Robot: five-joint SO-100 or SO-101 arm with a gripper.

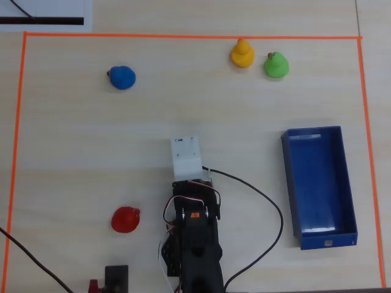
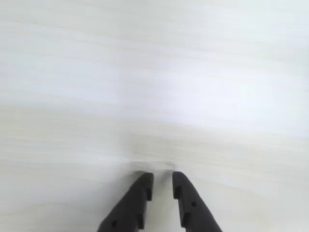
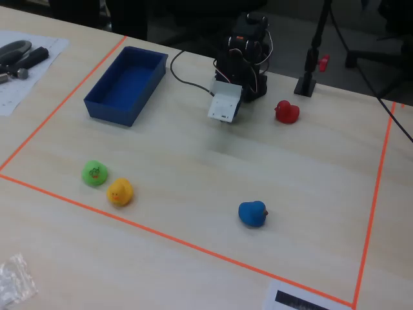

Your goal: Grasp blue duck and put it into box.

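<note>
Overhead view: blue duck (image 1: pixel 122 77) sits well apart from the box (image 1: pixel 350 201); jaws narrow, holding nothing.

Pale wood-grain table (image 1: pixel 73 159), matt finish.
You see a smooth plastic-looking blue duck (image 1: pixel 122 77) and box (image 1: pixel 351 201).

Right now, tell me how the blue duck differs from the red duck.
The small rounded blue toy duck is blue and sits far from the arm, near the taped border; the small rounded red toy duck is red and sits beside the arm's base. Both look alike in size and shape, stand on the table, untouched.
</note>
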